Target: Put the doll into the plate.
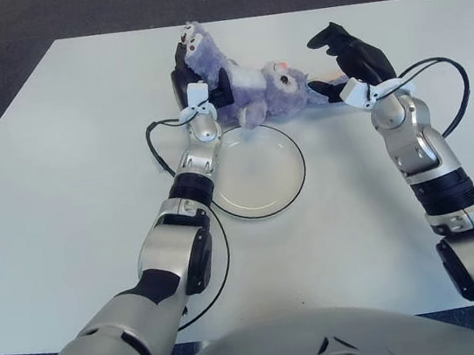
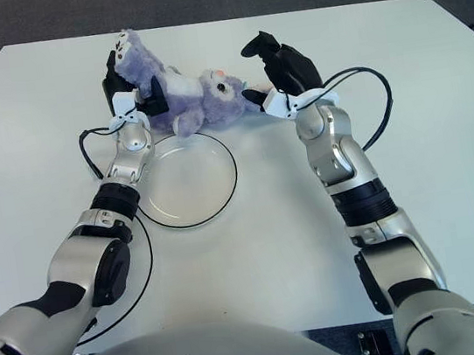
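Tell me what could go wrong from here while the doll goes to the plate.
The left robot hand grips only one end of the doll, so it may sag or slip out. The right robot hand is open beside the doll's other end and gives no support. The doll hangs over the plate's far rim, so it could land half outside.

The doll (image 1: 246, 88) is held up by the left hand at the plate's (image 1: 254, 171) 12 o'clock, just beyond its rim. The left hand (image 1: 195, 82) sits at the doll's 9 o'clock, the right hand (image 1: 352, 55) at its 3 o'clock.
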Robot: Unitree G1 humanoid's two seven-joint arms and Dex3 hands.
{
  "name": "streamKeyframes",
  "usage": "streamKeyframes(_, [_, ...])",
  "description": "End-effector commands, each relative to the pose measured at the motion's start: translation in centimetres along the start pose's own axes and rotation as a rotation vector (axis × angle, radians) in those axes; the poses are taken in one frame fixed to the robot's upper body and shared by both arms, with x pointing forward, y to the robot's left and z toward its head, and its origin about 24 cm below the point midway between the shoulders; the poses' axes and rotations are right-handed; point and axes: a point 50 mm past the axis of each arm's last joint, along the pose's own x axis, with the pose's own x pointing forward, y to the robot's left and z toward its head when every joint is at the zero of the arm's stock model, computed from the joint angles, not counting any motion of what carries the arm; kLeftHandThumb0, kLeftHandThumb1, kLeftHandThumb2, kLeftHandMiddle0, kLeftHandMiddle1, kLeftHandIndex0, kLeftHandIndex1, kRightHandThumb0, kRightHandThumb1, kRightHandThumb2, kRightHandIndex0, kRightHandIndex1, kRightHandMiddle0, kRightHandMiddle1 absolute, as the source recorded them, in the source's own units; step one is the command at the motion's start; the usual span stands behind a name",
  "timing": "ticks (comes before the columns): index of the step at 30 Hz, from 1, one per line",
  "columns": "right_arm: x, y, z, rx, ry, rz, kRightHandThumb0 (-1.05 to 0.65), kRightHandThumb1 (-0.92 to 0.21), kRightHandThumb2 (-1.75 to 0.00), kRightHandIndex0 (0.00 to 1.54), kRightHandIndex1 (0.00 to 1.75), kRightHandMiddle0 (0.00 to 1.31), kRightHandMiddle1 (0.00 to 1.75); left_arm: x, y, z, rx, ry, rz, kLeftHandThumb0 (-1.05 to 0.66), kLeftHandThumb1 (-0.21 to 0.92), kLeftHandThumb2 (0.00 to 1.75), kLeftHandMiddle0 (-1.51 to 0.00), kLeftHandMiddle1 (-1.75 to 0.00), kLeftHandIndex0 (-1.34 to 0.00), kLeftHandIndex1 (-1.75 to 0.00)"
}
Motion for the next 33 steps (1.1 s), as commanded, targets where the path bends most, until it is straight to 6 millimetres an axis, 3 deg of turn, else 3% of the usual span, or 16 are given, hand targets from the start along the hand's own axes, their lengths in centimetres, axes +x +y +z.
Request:
streamKeyframes(1, [0.5,-0.5,0.3,-0.049,-0.011,0.03,-0.78,-0.56,-0.63,0.12,0.53,0.0,0.83,0.0,-0.9,0.1,0.001,0.018,-0.023,0.0,0.08,1.57,-0.81,-1.68,-0.56,-1.75])
streamKeyframes(8, [1.0,-0.6,0.5,-0.076,0.012,0.07,-0.74,-0.44,-0.73,0.11,0.46,0.0,0.81,0.0,-1.2,0.2,-0.028,0.022,-0.04,0.0,0.1,1.55,-0.8,-1.66,-0.55,-1.75])
streamKeyframes(16, [1.5,-0.7,0.7,-0.107,0.021,0.113,-0.74,-0.41,-0.76,0.1,0.45,0.0,0.79,-0.1,-1.5,0.2,-0.048,0.024,-0.047,0.0,0.1,1.53,-0.82,-1.61,-0.55,-1.75])
streamKeyframes(26, [2.2,-0.6,0.6,-0.124,0.055,0.199,-0.69,-0.33,-0.82,0.03,0.63,0.0,0.69,-0.3,-1.9,0.2,-0.076,0.027,-0.066,0.0,0.08,1.54,-0.84,-1.6,-0.56,-1.75])
streamKeyframes(33, [2.9,0.3,0.1,-0.135,0.068,0.241,-0.69,-0.31,-0.84,0.01,0.61,0.0,0.59,-0.4,-2.2,0.3,-0.086,0.038,-0.062,0.0,0.08,1.55,-0.84,-1.6,-0.57,-1.75])
